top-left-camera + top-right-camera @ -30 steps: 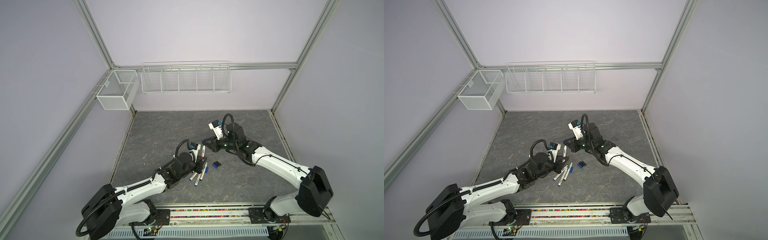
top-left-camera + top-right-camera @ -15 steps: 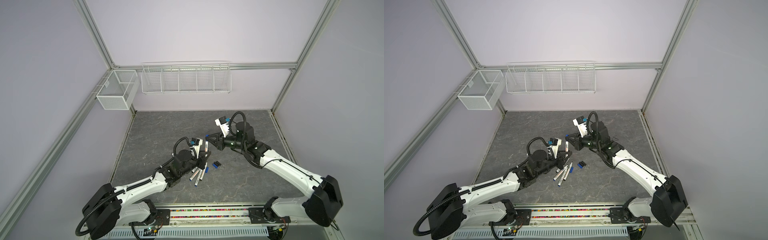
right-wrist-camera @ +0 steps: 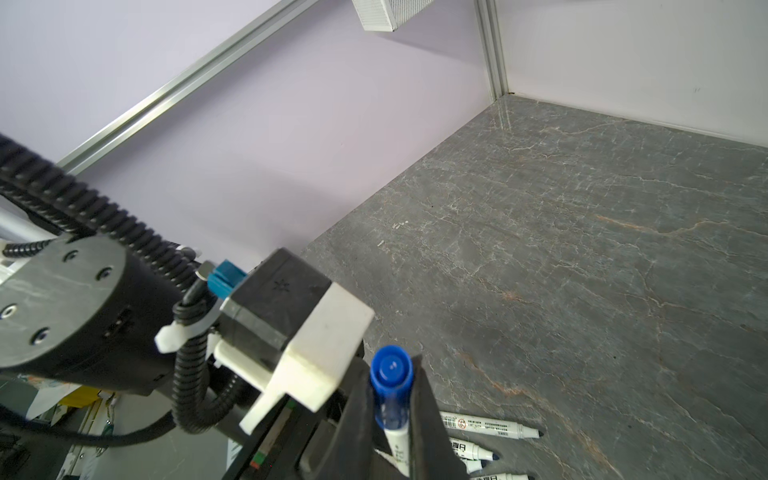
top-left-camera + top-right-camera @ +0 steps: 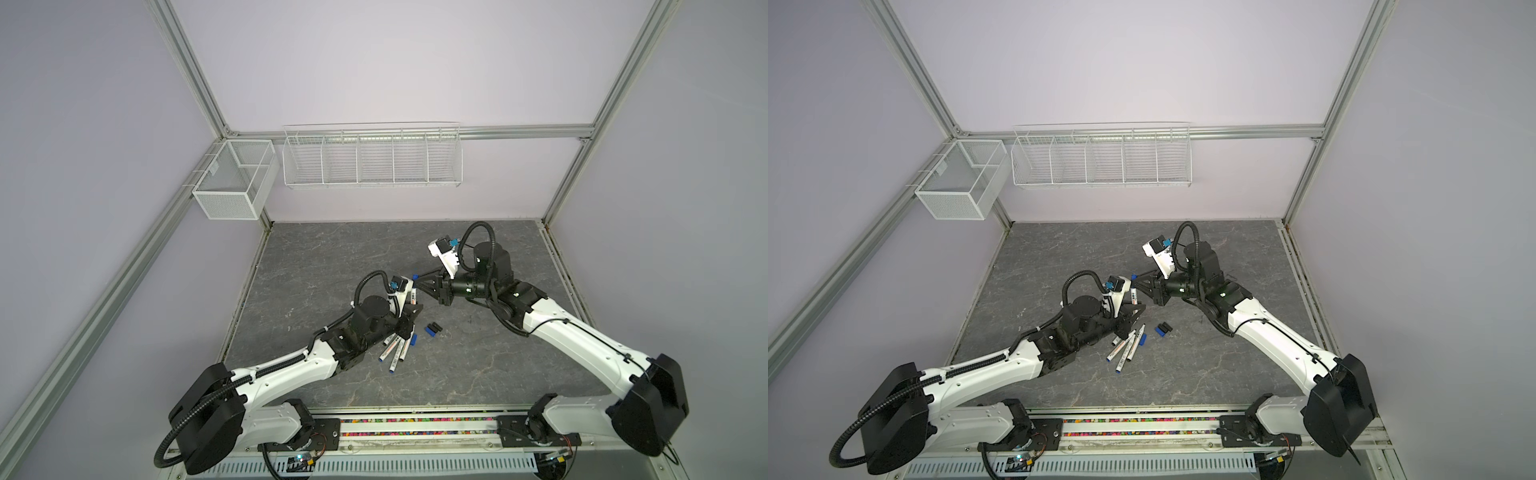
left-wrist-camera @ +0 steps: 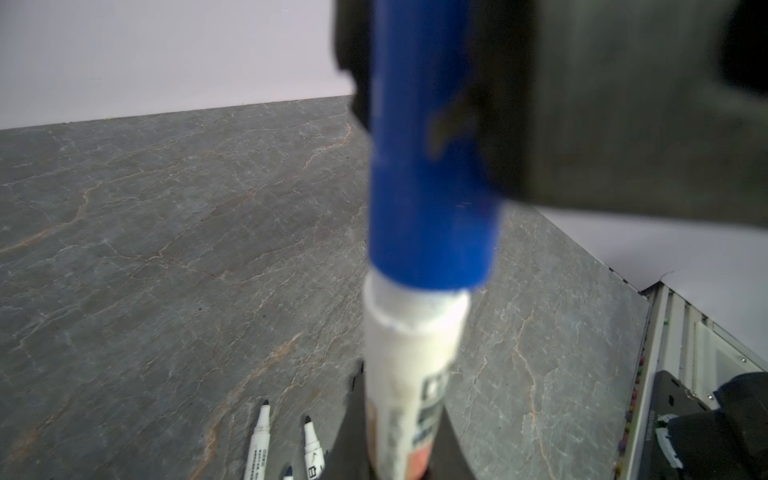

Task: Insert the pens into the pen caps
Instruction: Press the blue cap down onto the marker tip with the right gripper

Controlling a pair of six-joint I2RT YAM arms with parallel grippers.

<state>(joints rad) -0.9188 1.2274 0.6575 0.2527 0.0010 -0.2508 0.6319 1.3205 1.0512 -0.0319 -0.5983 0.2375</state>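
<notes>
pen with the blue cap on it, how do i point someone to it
Look to the middle of the grey tabletop. The pen is held off it, barrel in the left gripper and blue cap in the right gripper. The other pens all lie flat on the surface.

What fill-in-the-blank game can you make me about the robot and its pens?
1. The right gripper is shut on a ____ cap.
2. The pen in the left gripper has a ____ barrel.
3. On the table, right beside the loose blue cap, lies a ____ one.

Missing words: blue, white, black.
</notes>
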